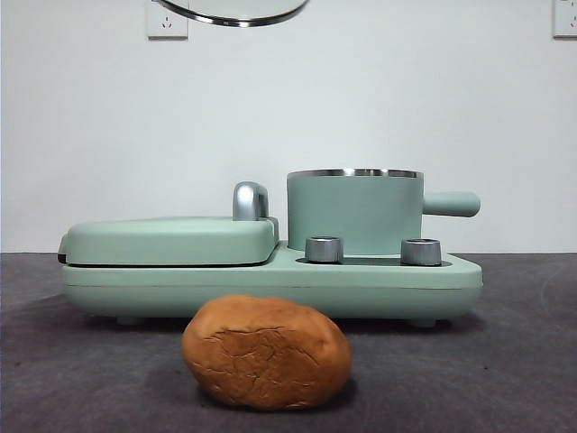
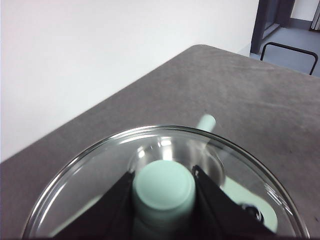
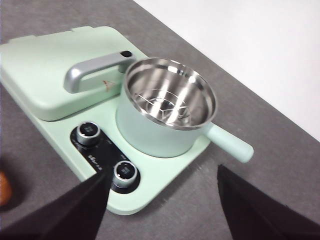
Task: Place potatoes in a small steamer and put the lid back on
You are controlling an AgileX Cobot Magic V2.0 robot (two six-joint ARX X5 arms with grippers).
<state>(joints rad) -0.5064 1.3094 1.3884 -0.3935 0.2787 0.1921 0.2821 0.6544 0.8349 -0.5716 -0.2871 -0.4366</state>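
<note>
The potato (image 1: 266, 352), orange-brown with cracked skin, lies on the dark table in front of the appliance; only a sliver of it (image 3: 4, 187) shows in the right wrist view. The small steamer (image 1: 354, 212) stands uncovered on the appliance's right side, its steel inside and rack (image 3: 167, 102) showing. My left gripper (image 2: 163, 174) is shut on the mint knob of the glass lid (image 2: 100, 180), held high; just the lid's rim (image 1: 236, 13) shows at the front view's top edge. My right gripper (image 3: 161, 172) hovers open above the appliance's front, holding nothing.
The mint-green appliance base (image 1: 270, 284) carries a flat lidded griddle (image 1: 171, 239) with a steel handle (image 1: 250, 200) on the left and two steel dials (image 1: 325, 249) in front of the pot. The pot's stubby handle (image 1: 451, 204) points right. A white wall stands behind.
</note>
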